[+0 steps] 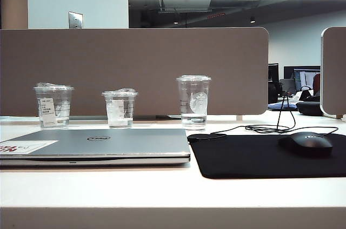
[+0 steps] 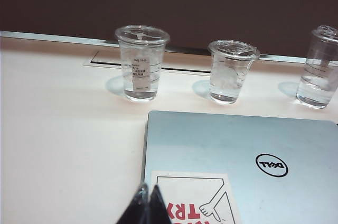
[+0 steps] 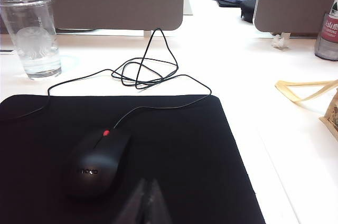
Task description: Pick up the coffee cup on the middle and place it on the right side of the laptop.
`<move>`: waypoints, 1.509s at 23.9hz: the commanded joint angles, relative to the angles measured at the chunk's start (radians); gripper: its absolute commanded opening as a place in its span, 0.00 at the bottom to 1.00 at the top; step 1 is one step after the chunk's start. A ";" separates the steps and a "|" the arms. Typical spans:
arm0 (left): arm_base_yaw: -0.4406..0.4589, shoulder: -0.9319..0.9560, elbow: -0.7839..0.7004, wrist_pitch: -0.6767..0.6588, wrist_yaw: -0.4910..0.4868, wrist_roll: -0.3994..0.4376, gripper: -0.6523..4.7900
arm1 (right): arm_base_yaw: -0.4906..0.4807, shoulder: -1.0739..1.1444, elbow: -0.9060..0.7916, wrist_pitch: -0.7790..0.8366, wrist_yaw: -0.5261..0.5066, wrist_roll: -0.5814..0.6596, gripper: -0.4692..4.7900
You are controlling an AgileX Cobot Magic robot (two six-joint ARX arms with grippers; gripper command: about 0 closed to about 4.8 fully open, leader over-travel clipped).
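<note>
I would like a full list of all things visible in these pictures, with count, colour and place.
coffee cup: 1, clear, right end of the row behind the laptop
other cups: 2, clear, labelled cup at left, small cup in the middle
laptop: 1, silver-grey, closed, front left of desk
mouse pad: 1, black, right of laptop
mouse: 1, black, on the pad, wired
partition: 1, grey-brown, behind the cups
left gripper: 1, black, shut, above laptop's near edge
right gripper: 1, black, shut, above the pad
</note>
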 commanded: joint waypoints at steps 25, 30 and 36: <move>-0.002 0.467 0.786 -0.292 0.140 0.139 0.11 | 0.001 0.167 0.467 -0.096 -0.141 0.125 0.08; -0.032 0.611 0.890 -0.278 0.117 0.194 0.11 | 0.001 0.475 0.704 -0.140 -0.253 0.123 0.08; -0.095 0.750 0.906 -0.179 0.117 0.208 0.11 | 0.002 0.745 0.946 -0.279 -0.363 0.072 0.08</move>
